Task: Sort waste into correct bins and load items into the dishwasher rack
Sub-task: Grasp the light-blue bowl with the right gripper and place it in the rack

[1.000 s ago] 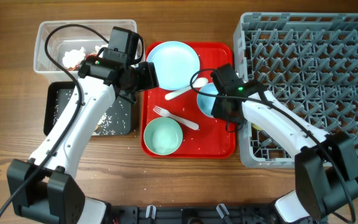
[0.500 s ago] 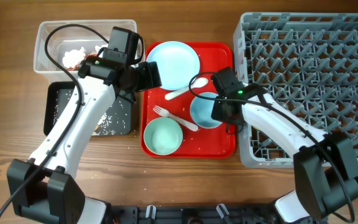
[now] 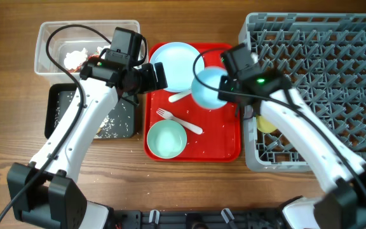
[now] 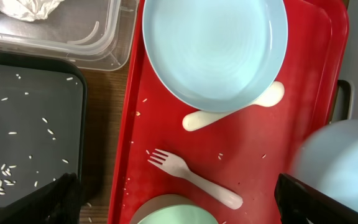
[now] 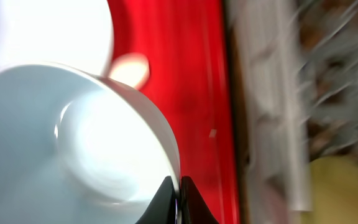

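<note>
My right gripper (image 3: pixel 226 89) is shut on the rim of a pale blue bowl (image 3: pixel 207 88) and holds it tilted above the red tray, just left of the grey dishwasher rack (image 3: pixel 316 63). The right wrist view shows the fingers (image 5: pixel 179 199) pinching the bowl's rim (image 5: pixel 73 137). My left gripper (image 3: pixel 157 77) is open and empty over the tray's left side (image 4: pixel 179 199). On the tray lie a pale blue plate (image 3: pixel 176 62), a white spoon (image 3: pixel 182 96), a white fork (image 3: pixel 180 119) and a mint-green bowl (image 3: pixel 166 138). A yellow cup (image 3: pixel 267 124) sits in the rack.
The flat red tray (image 3: pixel 224 143) lies between the bins and the rack. The clear bin (image 3: pixel 49 38) at the far left holds crumpled napkins (image 3: pixel 76 58). The black bin (image 3: pixel 62 95) below it holds scattered rice bits. My left arm stretches over both bins.
My right gripper has lifted the pale blue bowl off the tray and moved it up and toward the far side. The left arm has not moved.
</note>
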